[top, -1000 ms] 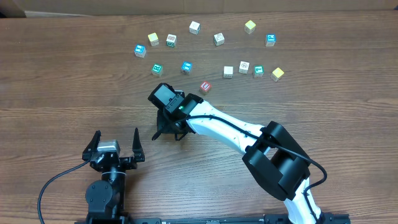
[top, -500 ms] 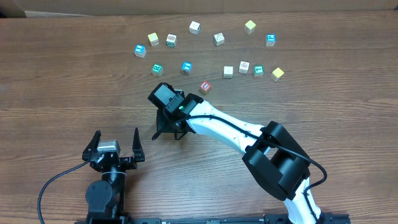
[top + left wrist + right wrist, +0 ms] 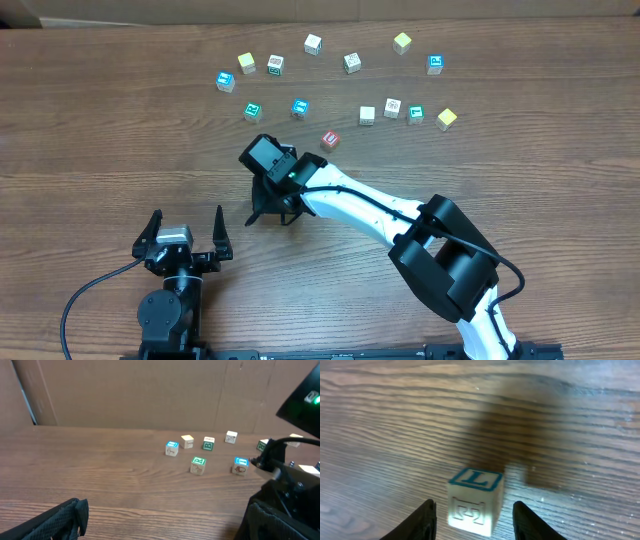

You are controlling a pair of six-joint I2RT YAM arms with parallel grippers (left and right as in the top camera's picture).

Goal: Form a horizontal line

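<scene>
A whitish cube (image 3: 474,501) with a teal "L" on top stands on the table between the fingers of my right gripper (image 3: 474,506). The jaws are open, with a gap on each side of the cube. From overhead, the right gripper (image 3: 271,214) points down at mid-table and hides this cube. Several other small cubes lie loose and apart across the far side, among them four (image 3: 392,107) in a rough row. No horizontal line of touching cubes is in view. My left gripper (image 3: 185,224) rests open and empty near the front edge.
A red-marked cube (image 3: 330,139) sits just beyond the right arm. Blue-marked (image 3: 300,108), teal-marked (image 3: 252,110) and yellow (image 3: 446,118) cubes dot the far half. A brown cardboard wall (image 3: 150,390) closes off the back.
The right gripper's jaws have spread apart, letting go of the "L" cube. Neither arm has visibly shifted and the left gripper is unchanged.
</scene>
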